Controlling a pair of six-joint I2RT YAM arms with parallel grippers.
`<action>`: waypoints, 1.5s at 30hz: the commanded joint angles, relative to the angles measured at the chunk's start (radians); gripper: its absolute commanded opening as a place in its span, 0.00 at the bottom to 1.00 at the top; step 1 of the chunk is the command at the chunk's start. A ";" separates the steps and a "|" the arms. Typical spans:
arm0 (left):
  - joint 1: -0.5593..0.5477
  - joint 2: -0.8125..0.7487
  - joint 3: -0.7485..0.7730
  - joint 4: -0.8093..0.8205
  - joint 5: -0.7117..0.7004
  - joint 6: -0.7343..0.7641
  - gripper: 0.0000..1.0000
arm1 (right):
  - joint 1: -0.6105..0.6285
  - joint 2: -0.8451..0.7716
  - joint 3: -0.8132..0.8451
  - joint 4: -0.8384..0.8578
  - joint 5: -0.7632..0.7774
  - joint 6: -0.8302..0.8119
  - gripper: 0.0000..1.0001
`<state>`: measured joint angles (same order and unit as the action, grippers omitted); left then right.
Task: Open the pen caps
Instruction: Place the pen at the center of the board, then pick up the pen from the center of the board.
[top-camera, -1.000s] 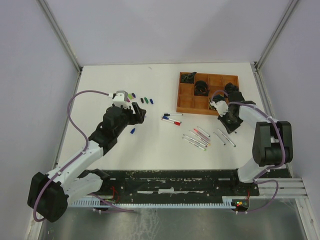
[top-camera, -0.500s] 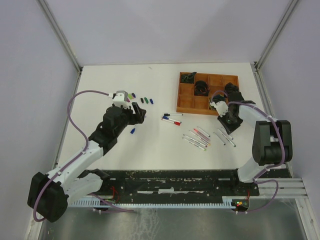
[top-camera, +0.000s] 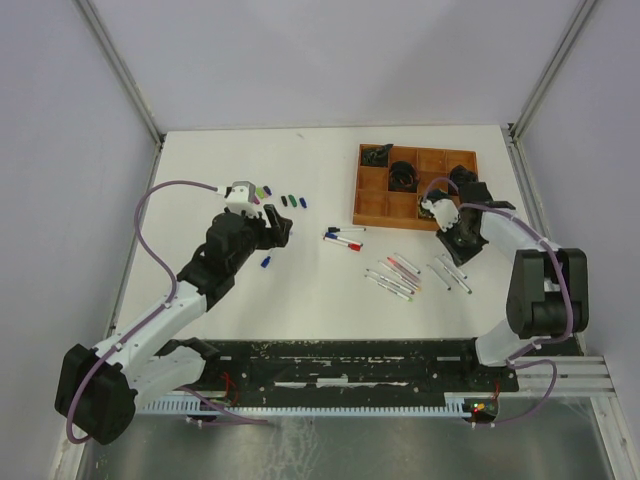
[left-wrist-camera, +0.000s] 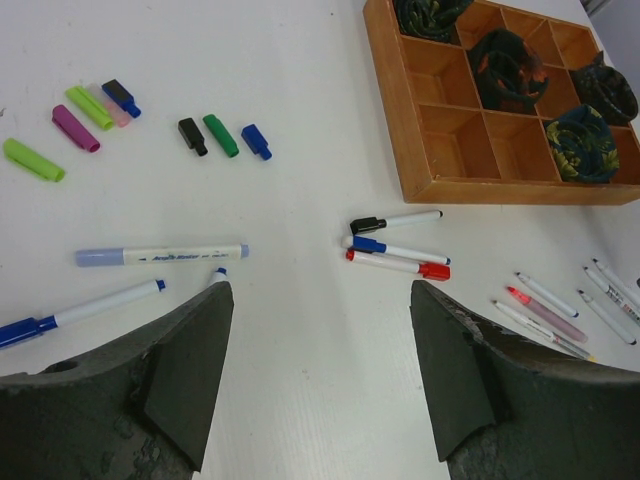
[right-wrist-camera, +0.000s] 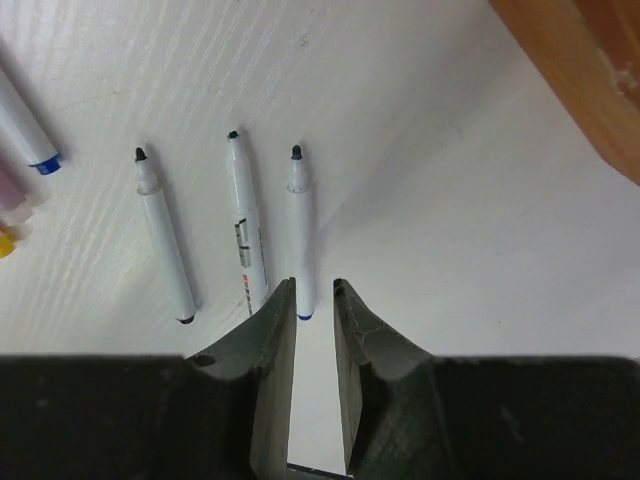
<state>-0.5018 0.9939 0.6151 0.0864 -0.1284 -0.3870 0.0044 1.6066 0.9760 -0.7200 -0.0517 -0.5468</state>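
Several loose pen caps, in green, purple, pink, black and blue, lie at the far left of the table. Three capped pens lie in the middle, and more capped pens lie near my left gripper. That gripper hangs wide open over bare table. My right gripper is open only a narrow gap, with nothing between its fingers. Just beyond its tips lie three uncapped pens, the blue-ended one nearest. From above, the right gripper sits beside the tray's near corner.
A brown compartment tray stands at the back right, with dark rolled objects in some compartments. More uncapped pens lie in front of it. The tray's wooden edge is close to the right gripper.
The right jaws have parted slightly. The left arm has not moved.
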 joint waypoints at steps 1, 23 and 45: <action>-0.003 -0.031 -0.010 0.071 -0.006 0.047 0.80 | -0.003 -0.134 0.018 -0.008 -0.060 0.011 0.29; -0.016 -0.048 -0.076 0.118 0.171 -0.387 0.91 | 0.000 -0.565 0.130 -0.110 -0.883 0.152 0.43; -0.041 0.743 0.833 -0.971 -0.238 0.247 0.83 | 0.000 -0.618 0.020 -0.089 -0.794 0.093 0.43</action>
<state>-0.5491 1.6379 1.3334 -0.6949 -0.3218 -0.2794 0.0044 0.9985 0.9997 -0.8318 -0.8532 -0.4503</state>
